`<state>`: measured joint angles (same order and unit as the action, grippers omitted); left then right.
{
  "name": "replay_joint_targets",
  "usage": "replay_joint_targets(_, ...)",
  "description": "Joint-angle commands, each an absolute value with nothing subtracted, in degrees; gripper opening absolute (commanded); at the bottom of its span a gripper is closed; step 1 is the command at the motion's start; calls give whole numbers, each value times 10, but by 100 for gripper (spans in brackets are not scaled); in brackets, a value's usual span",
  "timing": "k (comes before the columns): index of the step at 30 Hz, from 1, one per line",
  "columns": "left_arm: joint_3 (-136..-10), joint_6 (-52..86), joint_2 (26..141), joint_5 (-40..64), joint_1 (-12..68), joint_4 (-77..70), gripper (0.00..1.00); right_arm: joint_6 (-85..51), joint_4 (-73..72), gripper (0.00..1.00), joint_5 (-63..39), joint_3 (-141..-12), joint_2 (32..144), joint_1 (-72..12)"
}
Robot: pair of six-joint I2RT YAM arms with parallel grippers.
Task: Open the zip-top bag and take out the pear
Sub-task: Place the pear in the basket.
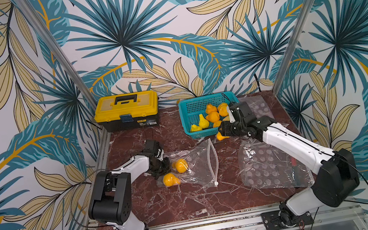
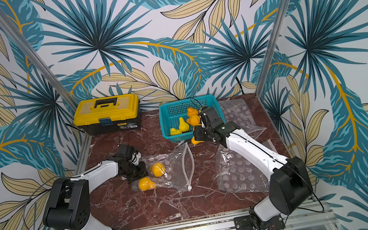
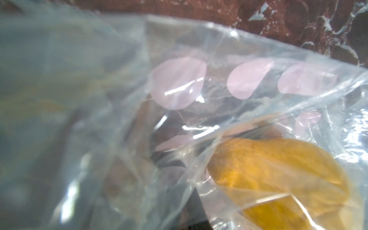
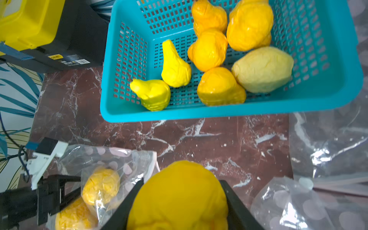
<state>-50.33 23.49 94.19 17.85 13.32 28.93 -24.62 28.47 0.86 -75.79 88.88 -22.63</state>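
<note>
Pear (image 1: 221, 136) is riding clamped in the right gripper (image 4: 181, 184) just beside the basket (image 4: 199, 116), extraction evidently done, while the left gripper (image 1: 163, 166) is pinching the opened bag (image 1: 199, 168), two fruits (image 1: 180, 165) lying inside.

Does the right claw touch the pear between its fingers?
Touching. The right wrist view shows the right claw with both fingers pressed against the pear.
</note>
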Motion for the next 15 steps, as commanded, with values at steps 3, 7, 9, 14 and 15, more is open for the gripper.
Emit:
replay_joint_targets(3, -484, 240, 923, 176, 137, 307, 11, -193, 307, 50, -10, -874, 1016, -207)
replay_joint_targets(7, -488, 241, 924, 182, 138, 306, 11, -176, 325, 50, -12, -962, 1104, -201)
replay_joint_targets(9, -489, 242, 921, 184, 140, 306, 12, -171, 333, 50, -10, -997, 1142, -200)
replay_joint_targets(14, -489, 248, 919, 188, 142, 307, 12, -167, 345, 50, -18, -1060, 1223, -197)
replay_joint_targets(15, -489, 249, 919, 189, 143, 307, 12, -168, 343, 50, -21, -1066, 1235, -196)
